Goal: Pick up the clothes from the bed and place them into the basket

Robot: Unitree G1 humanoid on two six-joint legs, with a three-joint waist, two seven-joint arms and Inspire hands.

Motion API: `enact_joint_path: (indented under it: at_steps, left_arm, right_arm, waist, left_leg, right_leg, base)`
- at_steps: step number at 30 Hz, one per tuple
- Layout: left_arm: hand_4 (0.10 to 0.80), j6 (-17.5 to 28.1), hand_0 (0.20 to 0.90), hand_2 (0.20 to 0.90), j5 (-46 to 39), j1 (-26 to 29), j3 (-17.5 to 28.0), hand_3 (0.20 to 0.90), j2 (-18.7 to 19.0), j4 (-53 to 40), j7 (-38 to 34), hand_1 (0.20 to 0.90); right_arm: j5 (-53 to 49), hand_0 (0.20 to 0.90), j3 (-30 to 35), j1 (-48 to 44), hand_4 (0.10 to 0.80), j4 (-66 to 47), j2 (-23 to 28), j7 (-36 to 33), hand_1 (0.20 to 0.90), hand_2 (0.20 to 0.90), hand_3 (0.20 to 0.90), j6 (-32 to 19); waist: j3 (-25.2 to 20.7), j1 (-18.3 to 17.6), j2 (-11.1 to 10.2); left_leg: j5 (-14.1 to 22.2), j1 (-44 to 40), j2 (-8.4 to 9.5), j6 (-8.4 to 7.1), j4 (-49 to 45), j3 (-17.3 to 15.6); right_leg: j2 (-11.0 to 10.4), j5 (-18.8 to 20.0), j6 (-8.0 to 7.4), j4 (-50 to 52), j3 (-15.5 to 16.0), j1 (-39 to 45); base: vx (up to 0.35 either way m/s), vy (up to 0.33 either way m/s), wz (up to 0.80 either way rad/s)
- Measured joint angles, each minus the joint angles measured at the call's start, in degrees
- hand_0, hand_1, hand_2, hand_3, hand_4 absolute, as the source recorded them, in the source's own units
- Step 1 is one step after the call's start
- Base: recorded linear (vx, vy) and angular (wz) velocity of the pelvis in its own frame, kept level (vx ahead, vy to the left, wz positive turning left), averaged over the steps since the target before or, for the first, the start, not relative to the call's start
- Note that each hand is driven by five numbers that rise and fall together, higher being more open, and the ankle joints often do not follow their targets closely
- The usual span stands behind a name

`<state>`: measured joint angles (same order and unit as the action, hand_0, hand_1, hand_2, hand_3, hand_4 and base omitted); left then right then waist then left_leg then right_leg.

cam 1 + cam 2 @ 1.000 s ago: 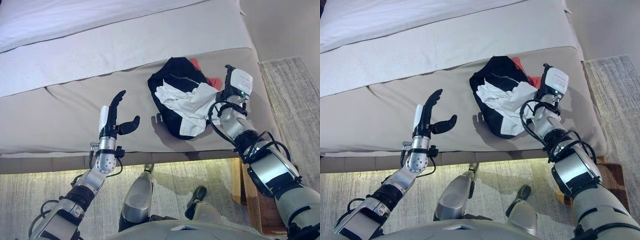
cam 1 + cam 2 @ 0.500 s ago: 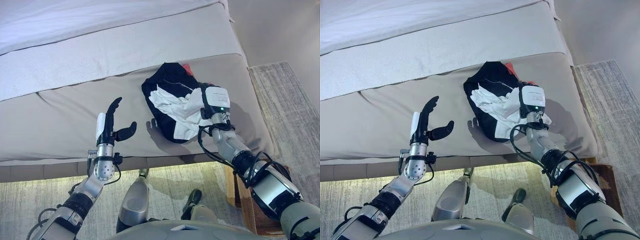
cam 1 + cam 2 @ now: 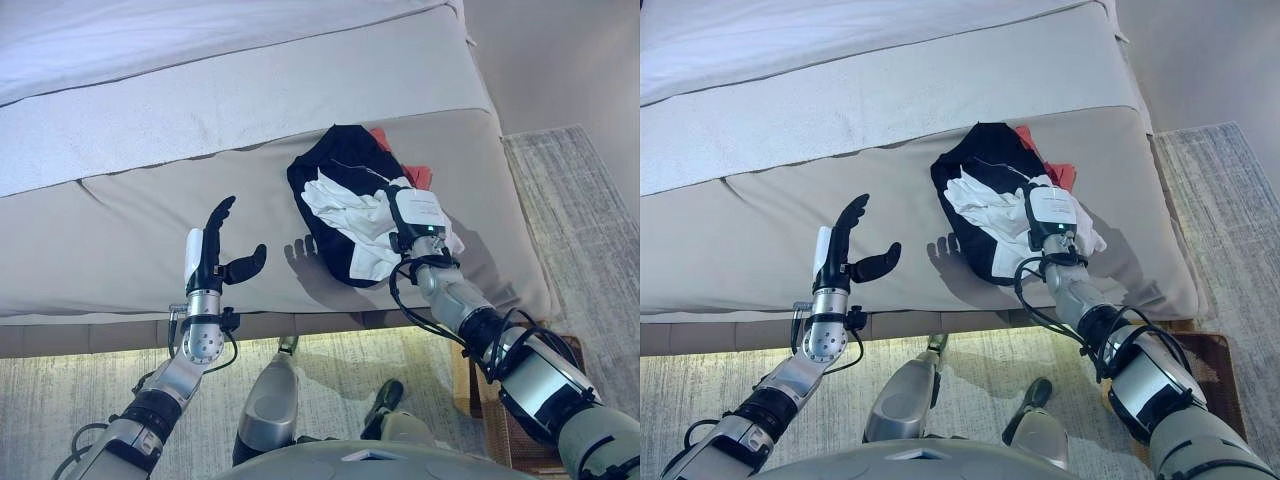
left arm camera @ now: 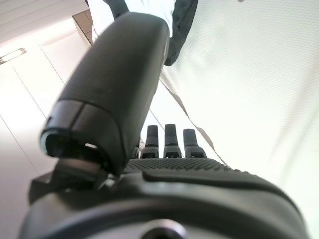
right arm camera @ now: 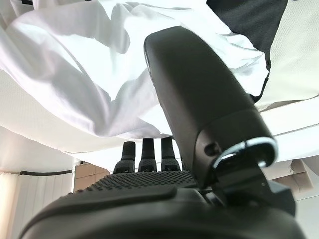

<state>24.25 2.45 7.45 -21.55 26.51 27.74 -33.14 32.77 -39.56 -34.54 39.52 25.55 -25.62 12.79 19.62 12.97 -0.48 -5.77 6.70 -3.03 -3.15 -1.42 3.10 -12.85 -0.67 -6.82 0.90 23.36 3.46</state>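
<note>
A pile of clothes lies on the beige bed near its right end: a black garment, a white garment on top and a red one behind. My right hand rests over the white garment, back upward. In the right wrist view its fingers are straight, its thumb stands out, and the white cloth lies just past them. My left hand is open and empty, raised above the bed's front edge, left of the pile.
A brown wicker basket stands on the floor at the bed's right corner, beside my right arm. A white sheet covers the far part of the bed. A grey rug lies to the right.
My right hand has moved left from the pile's right edge onto the white garment. The camera has shifted. My left hand has hardly moved.
</note>
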Motion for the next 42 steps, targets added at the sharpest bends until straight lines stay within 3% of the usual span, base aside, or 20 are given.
enact_joint_path:
  at_steps: [7, 12, 19, 34, 35, 36, 37, 42]
  left_arm:
    - [0.800, 0.02, 0.900, 0.900, 0.02, -0.39, 0.05, 0.900, 0.00, -0.01, 0.90, 0.900]
    - [0.800, 1.09, 0.900, 0.900, 0.02, -0.13, -0.03, 0.900, 0.00, -0.05, 1.30, 0.900]
    - [0.800, 1.29, 0.900, 0.900, -0.05, 0.00, -0.09, 0.900, 0.03, -0.09, 1.67, 0.900]
    - [0.800, 2.32, 0.900, 0.900, -0.06, 1.97, -2.01, 0.900, -0.01, -0.06, 1.93, 0.900]
    - [0.800, 2.32, 0.900, 0.900, -0.09, 2.40, -2.37, 0.900, -0.01, -0.06, 1.72, 0.900]
    - [0.800, 2.32, 0.900, 0.900, -0.08, 2.76, -2.55, 0.900, -0.03, -0.06, 1.54, 0.900]
    - [0.800, 2.35, 0.900, 0.900, -0.07, 2.95, -2.59, 0.900, -0.06, -0.06, 1.52, 0.900]
    - [0.800, 2.35, 0.900, 0.900, -0.05, 3.17, -2.59, 0.900, -0.08, -0.06, 1.48, 0.900]
  right_arm:
    - [0.04, 0.900, 0.00, -0.05, 0.800, 0.72, -0.64, 1.12, 0.900, 0.900, 0.900, 0.07]
    - [-0.17, 0.900, 0.10, -3.04, 0.800, 10.77, -3.82, 0.98, 0.900, 0.900, 0.900, 0.56]
    - [-2.70, 0.900, 1.12, -8.22, 0.800, 19.23, -4.24, 0.95, 0.900, 0.900, 0.900, -0.28]
    - [-4.79, 0.900, 2.73, -13.93, 0.800, 26.00, -4.11, 3.24, 0.900, 0.900, 0.900, -0.19]
    - [-4.86, 0.867, 2.73, -14.08, 0.762, 26.21, -4.11, 3.31, 0.867, 0.867, 0.862, -0.21]
    - [-5.24, 0.766, 2.73, -14.27, 0.644, 26.46, -4.11, 3.31, 0.766, 0.766, 0.744, -0.28]
    - [-5.87, 0.300, 2.75, -14.46, 0.100, 26.57, -4.10, 3.30, 0.300, 0.300, 0.200, -0.35]
    - [-7.08, 0.300, 2.81, -14.89, 0.100, 26.54, -3.88, 2.24, 0.300, 0.300, 0.200, -0.78]
  waist:
    - [0.00, 1.12, 0.01]
    - [-0.03, 2.36, 0.06]
    - [-0.13, 3.92, 0.33]
    - [0.77, 5.19, 3.22]
    - [0.88, 5.22, 3.33]
    - [0.96, 5.20, 3.42]
    - [1.07, 5.15, 3.48]
    - [1.17, 5.09, 3.37]
  left_leg:
    - [-0.11, 0.00, -0.03, -0.15, 0.13, 0.48]
    - [-0.25, 0.25, 0.02, -0.33, 0.12, 0.99]
    - [-0.58, 1.59, 0.16, -0.53, 0.10, 1.88]
    - [-0.79, 4.08, 0.12, -0.84, -0.06, 2.75]
    - [-0.79, 4.08, 0.12, -0.84, -0.06, 2.78]
    - [-0.79, 4.13, 0.11, -0.84, -0.05, 2.82]
    - [-0.79, 4.13, 0.10, -0.84, -0.04, 2.83]
    - [-0.79, 4.10, 0.07, -0.84, 0.12, 2.82]
  right_leg:
    - [0.11, 0.00, 0.00, -0.06, 0.56, 0.31]
    - [0.14, -0.01, 0.00, -0.14, 0.98, 0.36]
    - [0.31, -0.01, 0.00, -0.84, 2.13, -0.09]
    - [0.52, -0.01, 0.00, -0.79, 2.88, -2.13]
    - [0.53, -0.01, 0.00, -0.79, 2.93, -2.13]
    - [0.55, -0.01, 0.00, -0.82, 2.99, -2.13]
    - [0.57, -0.01, 0.00, -0.84, 3.01, -2.13]
    - [0.62, -0.01, 0.00, -0.93, 3.02, -2.12]
  base:
    - [0.001, -0.007, 0.03]
    - [-0.026, -0.008, 0.04]
    - [-0.039, 0.018, 0.07]
    - [-0.046, 0.009, 0.02]
    - [0.000, 0.000, 0.00]
    - [0.000, 0.000, 0.00]
    - [0.000, 0.000, 0.00]
    - [0.000, 0.000, 0.00]
